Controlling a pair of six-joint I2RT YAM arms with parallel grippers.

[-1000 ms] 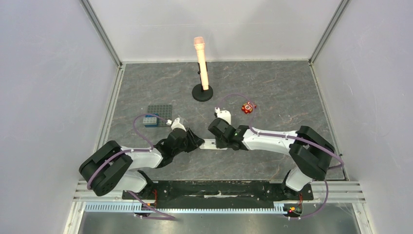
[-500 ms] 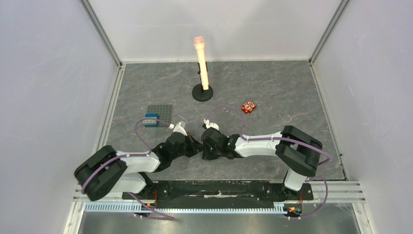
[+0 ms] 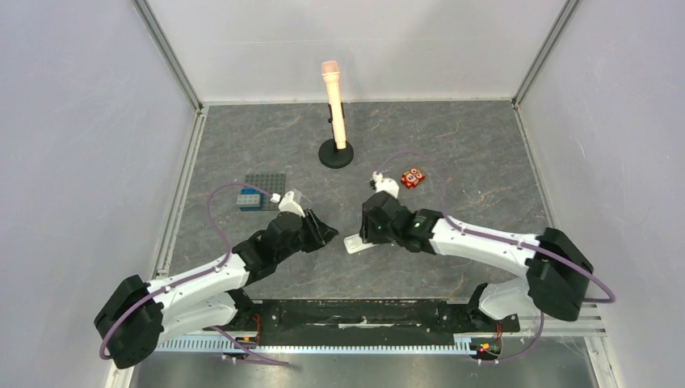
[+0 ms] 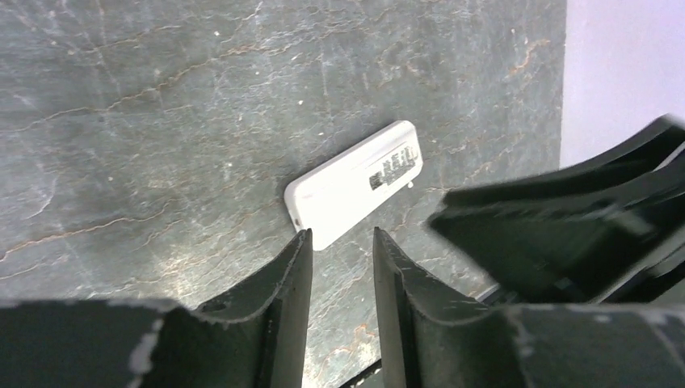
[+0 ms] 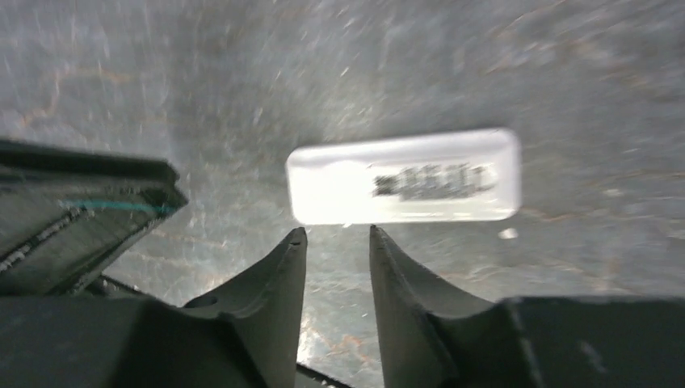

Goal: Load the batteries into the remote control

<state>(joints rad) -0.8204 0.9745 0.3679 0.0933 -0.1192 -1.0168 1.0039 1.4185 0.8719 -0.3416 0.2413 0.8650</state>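
remote control lies flat on the table, label side up, presumably to expose its battery bay, while left gripper and right gripper hover just beside it, jaws slightly parted, empty, no batteries visible.

The slim rectangular plastic remote control is white, with a small dark printed patch. The stone-look table is dark grey, veined pale and rust-brown. My fingers are black; the small block is red with white circles.
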